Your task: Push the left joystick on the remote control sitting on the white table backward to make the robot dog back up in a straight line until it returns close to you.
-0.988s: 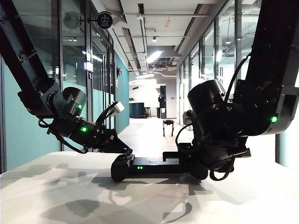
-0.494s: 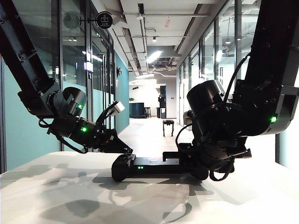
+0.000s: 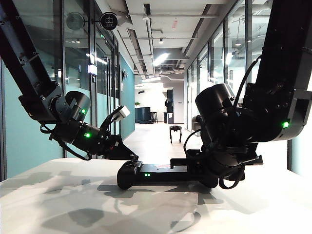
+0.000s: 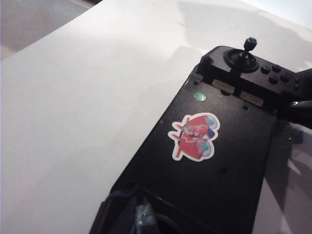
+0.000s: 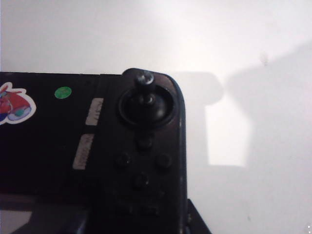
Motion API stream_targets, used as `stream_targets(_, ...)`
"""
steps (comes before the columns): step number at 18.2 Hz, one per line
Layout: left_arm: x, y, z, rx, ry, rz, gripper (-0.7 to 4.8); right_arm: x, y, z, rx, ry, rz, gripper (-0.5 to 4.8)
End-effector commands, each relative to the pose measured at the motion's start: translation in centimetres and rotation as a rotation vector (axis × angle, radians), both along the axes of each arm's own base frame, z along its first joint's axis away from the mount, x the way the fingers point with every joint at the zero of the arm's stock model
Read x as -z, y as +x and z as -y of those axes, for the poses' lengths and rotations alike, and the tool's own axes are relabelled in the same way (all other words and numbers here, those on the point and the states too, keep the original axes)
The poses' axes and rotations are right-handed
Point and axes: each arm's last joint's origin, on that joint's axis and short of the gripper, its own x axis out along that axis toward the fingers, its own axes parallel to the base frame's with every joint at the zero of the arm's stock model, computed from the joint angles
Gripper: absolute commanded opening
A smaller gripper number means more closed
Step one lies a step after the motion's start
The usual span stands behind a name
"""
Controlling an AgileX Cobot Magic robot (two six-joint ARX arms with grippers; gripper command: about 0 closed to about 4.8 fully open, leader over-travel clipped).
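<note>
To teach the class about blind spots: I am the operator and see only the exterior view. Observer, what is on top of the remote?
Observer: The left wrist view shows a red-and-white sticker on the remote, on its flat panel.
Operator: The right gripper blocks the right end. Is that stick touched?
Observer: No. In the right wrist view the right stick stands free, with nothing on it.
Operator: And the left gripper?
Observer: The left wrist view shows its tip over the remote's left end. The left stick is hidden in every view.
</note>
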Motion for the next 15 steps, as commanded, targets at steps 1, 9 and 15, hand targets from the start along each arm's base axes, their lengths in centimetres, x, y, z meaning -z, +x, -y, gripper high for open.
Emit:
stream_targets(1,-0.16,-0.13,0.13,0.022,-0.009,-0.011,-0.06,-0.48,0.18,0.04,0.024,-0.002,0.028,1.44)
stream_targets(9,0.02,-0.29,0.11,0.035,0.005,-0.014,-0.06,-0.48,0.18,0.04,0.024,-0.002,0.028,1.44)
stream_targets(15,0.06,-0.32,0.11,0.035,0.006,-0.019,-0.06,-0.48,0.18,0.04,0.024,-0.002,0.028,1.44)
